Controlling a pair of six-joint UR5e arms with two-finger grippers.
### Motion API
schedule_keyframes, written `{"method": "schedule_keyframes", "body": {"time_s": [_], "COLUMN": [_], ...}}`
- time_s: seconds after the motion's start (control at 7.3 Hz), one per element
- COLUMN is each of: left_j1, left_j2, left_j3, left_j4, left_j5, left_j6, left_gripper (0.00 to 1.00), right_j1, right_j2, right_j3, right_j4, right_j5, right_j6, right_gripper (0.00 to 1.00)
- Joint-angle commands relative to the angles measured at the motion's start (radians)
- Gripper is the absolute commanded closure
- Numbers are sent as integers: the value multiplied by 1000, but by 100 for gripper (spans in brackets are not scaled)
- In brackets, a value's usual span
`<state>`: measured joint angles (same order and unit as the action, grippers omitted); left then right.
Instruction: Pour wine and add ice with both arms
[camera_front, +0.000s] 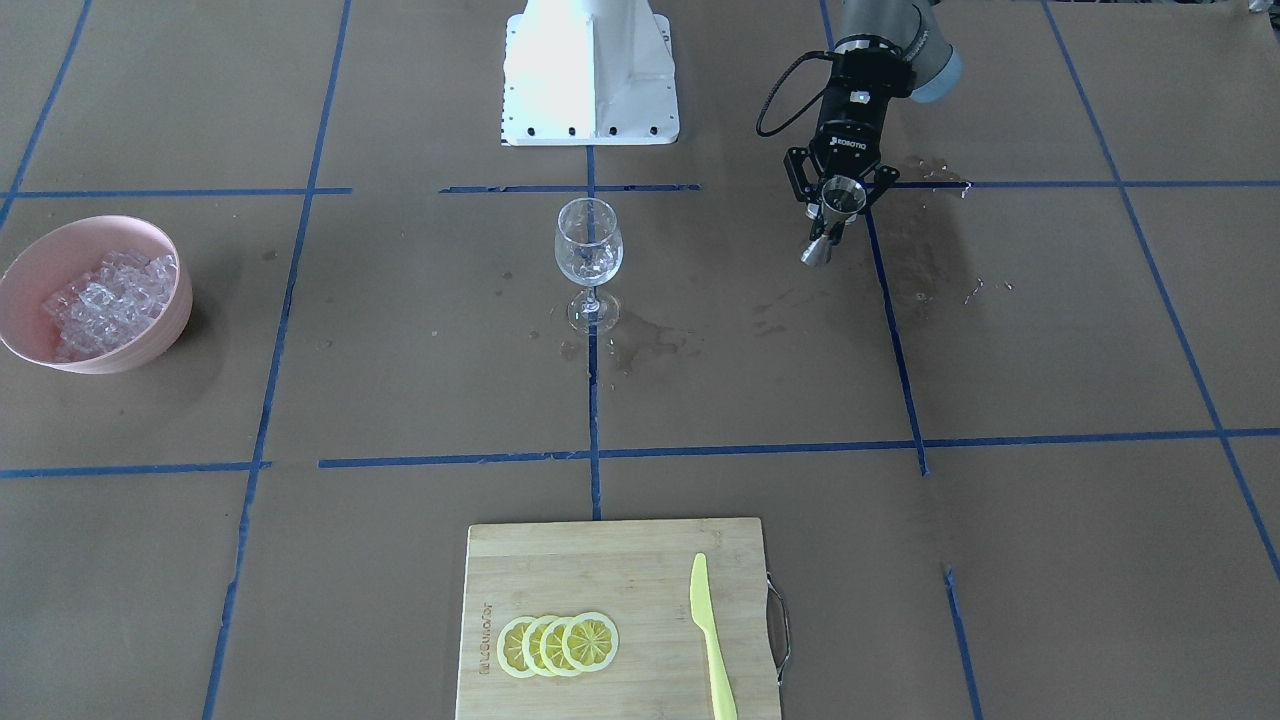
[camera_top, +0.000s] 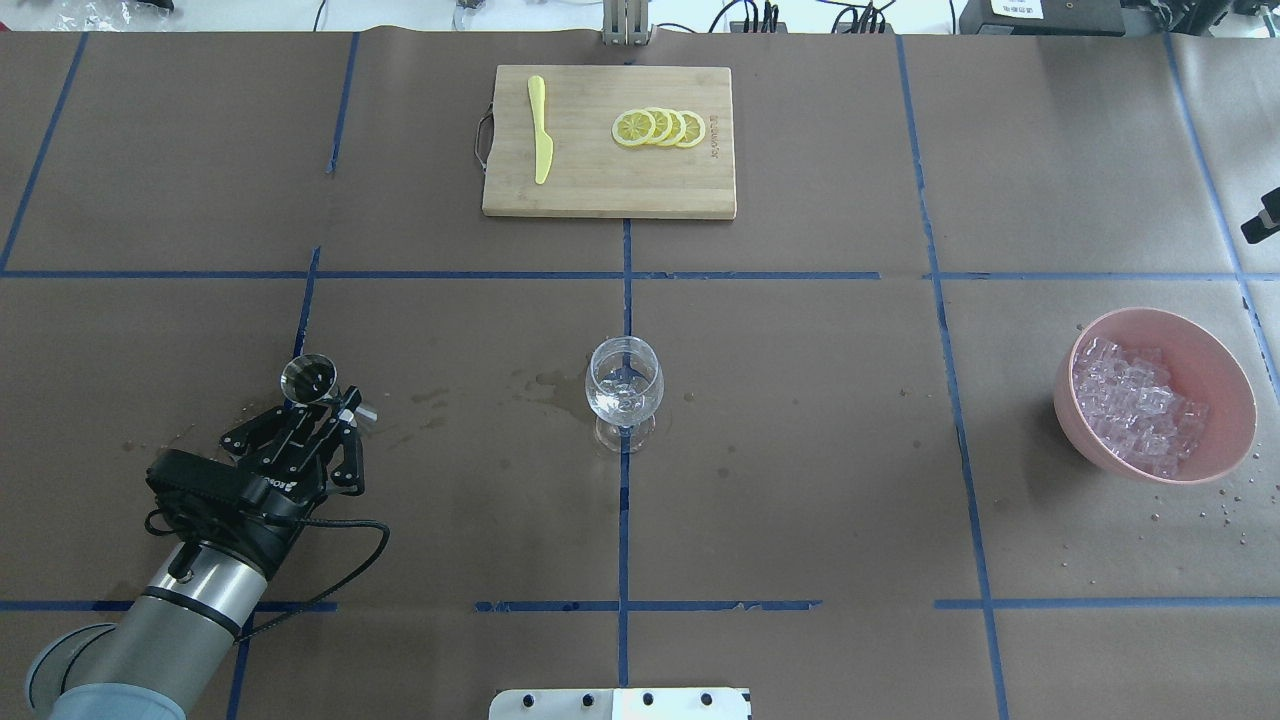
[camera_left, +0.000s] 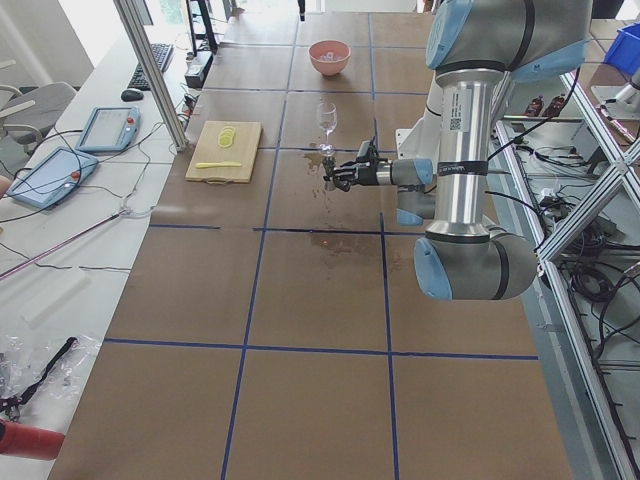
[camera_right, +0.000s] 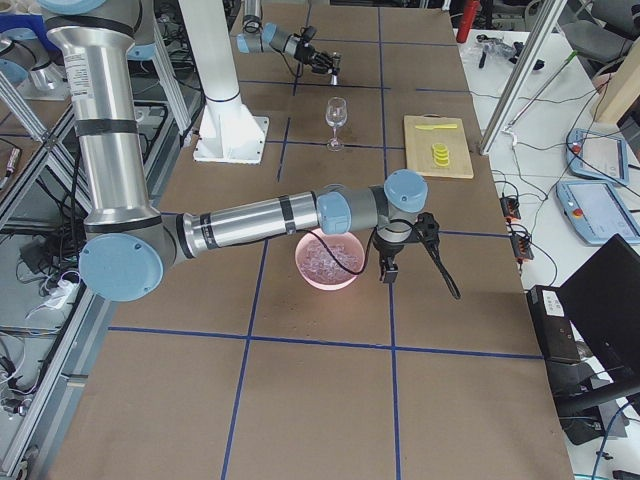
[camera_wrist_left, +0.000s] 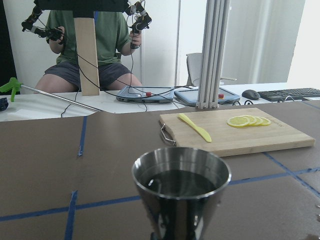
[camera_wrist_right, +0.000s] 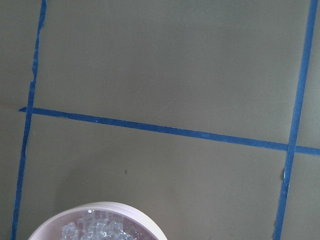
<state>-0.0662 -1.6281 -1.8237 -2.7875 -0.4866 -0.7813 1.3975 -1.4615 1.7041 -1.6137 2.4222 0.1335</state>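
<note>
At upper right of the front view, the left gripper (camera_front: 832, 222) pinches a metal cup (camera_front: 843, 195) over the tabletop (camera_front: 1000, 350).
A pink bowl (camera_front: 150, 345) at the left edge holds the ice (camera_front: 110, 295); the wine glass (camera_front: 588, 245) stands upright at centre. In the right-side view the right gripper (camera_right: 387, 270) hangs beside the bowl; whether it is spread or pressed together, I cannot tell.
</note>
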Motion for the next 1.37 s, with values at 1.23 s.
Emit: {"method": "schedule_keyframes", "body": {"time_s": [1.23], "left_j1": [-75], "left_j2": [-346], "left_j3": [-6], "left_j4": [413], "left_j5": [-59], "left_j6": [526], "left_gripper": [100], "right_j1": [0], "right_j2": [4], "right_j3": [-1], "right_j4": [0], "right_j5": [0], "right_j6": [1], "right_gripper": [0]}}
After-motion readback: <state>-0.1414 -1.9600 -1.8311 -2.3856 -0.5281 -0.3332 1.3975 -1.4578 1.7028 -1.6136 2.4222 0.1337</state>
